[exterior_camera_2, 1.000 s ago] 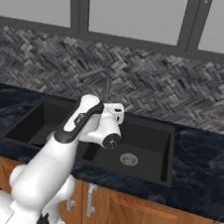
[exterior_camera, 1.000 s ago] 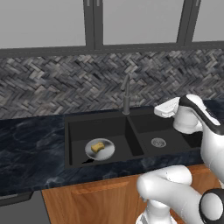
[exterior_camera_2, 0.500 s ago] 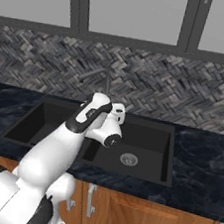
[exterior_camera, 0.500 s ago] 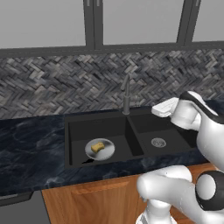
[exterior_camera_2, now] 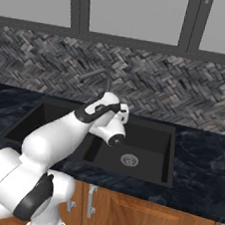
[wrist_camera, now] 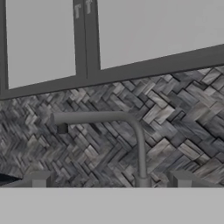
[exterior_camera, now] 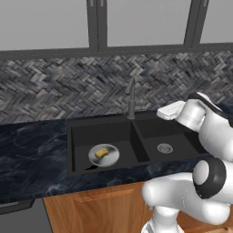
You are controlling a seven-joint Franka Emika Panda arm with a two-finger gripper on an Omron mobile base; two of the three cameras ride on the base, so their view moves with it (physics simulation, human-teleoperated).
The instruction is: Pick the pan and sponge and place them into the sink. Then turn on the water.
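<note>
We are looking at the small round shallow grey metal pan (exterior_camera: 104, 155) lying on the floor of the wider, left basin of the black recessed double-basin sink (exterior_camera: 73, 150), with the small yellow sponge (exterior_camera: 101, 153) resting on top of it. Both are placed, we judge, so the water is what remains, and no blue stream is showing under the spout.

The relation that matters now is between the two-finger gripper (wrist_camera: 109, 178) and the slim grey metal faucet (wrist_camera: 139, 148). In the hand view the faucet's upright stem is rising between the two finger tips (wrist_camera: 40, 178), slightly nearer the right-hand one, and its spout is reaching across to the left as that view is framed. So the faucet is lying straight ahead of the claw, along its line of approach. How much gap is left we cannot tell.

The jaws are standing wide apart and holding nothing. From the left base view the hand is hovering over the narrower basin, just right of the faucet and level with its lower stem.
</note>
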